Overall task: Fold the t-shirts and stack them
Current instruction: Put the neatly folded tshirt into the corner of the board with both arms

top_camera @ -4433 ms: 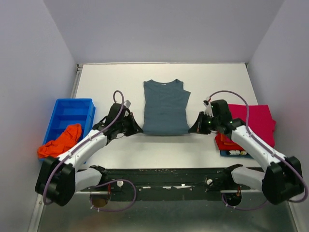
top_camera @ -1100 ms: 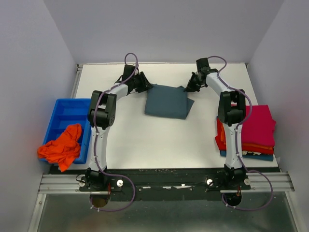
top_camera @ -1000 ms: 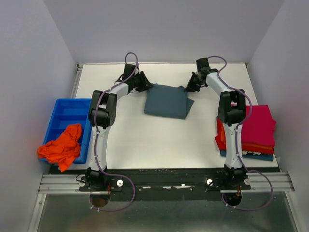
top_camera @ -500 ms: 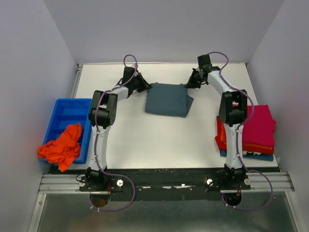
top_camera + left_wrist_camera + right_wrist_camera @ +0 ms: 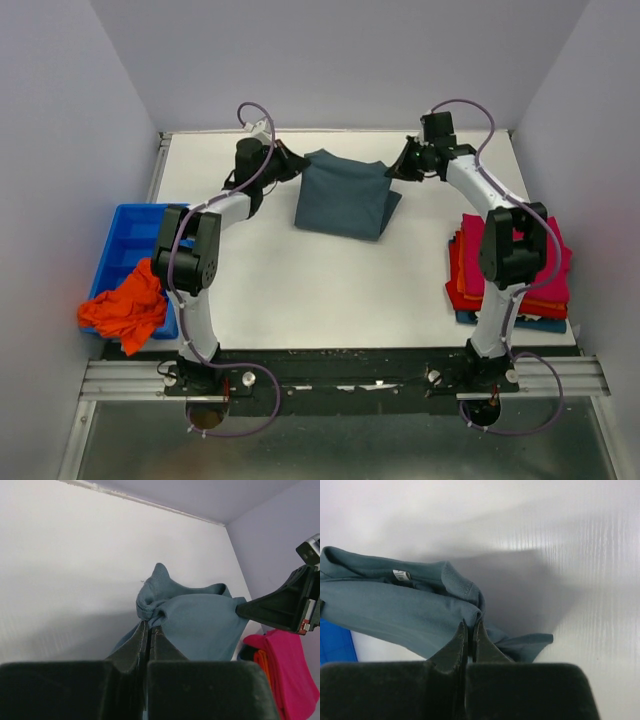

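From my remote station, both arms reach to the far side of the white worktop (image 5: 300, 290), each gripping one far corner of the folded grey-blue t-shirt (image 5: 343, 195). The left end effector (image 5: 296, 164) has its fingers pressed together on the shirt's far left corner, where the wrist camera shows a bunched hem squeezed between the black pads. The right end effector (image 5: 396, 172) is likewise clamped on the far right corner, its fingers pinching a fold of the cloth. The wrist views show the shirt slung between the two grips, its far edge raised and casting a shadow on the worktop, while from above its near part spreads toward the middle of the worktop. At the right edge sits a stack with a magenta-pink t-shirt (image 5: 555, 245) on top and a red t-shirt (image 5: 460, 287) under it, well apart from the grey-blue one. At the left, an orange t-shirt (image 5: 125, 305) spills in a heap over the near end of a blue bin (image 5: 130, 235).
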Controlling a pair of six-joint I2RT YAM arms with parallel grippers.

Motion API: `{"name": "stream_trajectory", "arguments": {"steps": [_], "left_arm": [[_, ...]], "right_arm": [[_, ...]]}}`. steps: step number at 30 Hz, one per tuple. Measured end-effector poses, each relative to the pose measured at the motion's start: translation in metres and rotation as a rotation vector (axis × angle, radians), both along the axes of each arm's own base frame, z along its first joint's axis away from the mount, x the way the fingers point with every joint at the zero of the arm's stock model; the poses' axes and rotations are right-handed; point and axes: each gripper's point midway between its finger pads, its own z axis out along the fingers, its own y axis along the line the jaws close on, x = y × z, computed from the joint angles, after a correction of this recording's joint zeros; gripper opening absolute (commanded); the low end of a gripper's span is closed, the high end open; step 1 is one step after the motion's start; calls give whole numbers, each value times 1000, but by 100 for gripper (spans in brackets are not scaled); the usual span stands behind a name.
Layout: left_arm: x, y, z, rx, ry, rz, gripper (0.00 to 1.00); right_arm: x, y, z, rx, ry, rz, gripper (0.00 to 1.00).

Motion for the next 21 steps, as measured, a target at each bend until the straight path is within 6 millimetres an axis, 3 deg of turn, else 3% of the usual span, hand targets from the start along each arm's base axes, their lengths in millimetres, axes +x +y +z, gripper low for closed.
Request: {"name": "stream_trajectory", "arguments": {"steps": [6, 12, 17, 21], "left_arm": [[-30, -3, 7, 9, -20, -13, 0], [-58, -22, 54, 23, -105, -16, 0], [-99, -65, 104, 13, -186, -32, 0], [-146, -107, 127, -10, -215, -82, 0]], "right_arm": [[-28, -4, 24, 6, -51, 8, 1], [-52, -14, 77, 0, -155, -14, 1], [-83, -47, 120, -88, -231, -111, 1], [-110, -92, 146, -157, -266, -241, 1]]}}
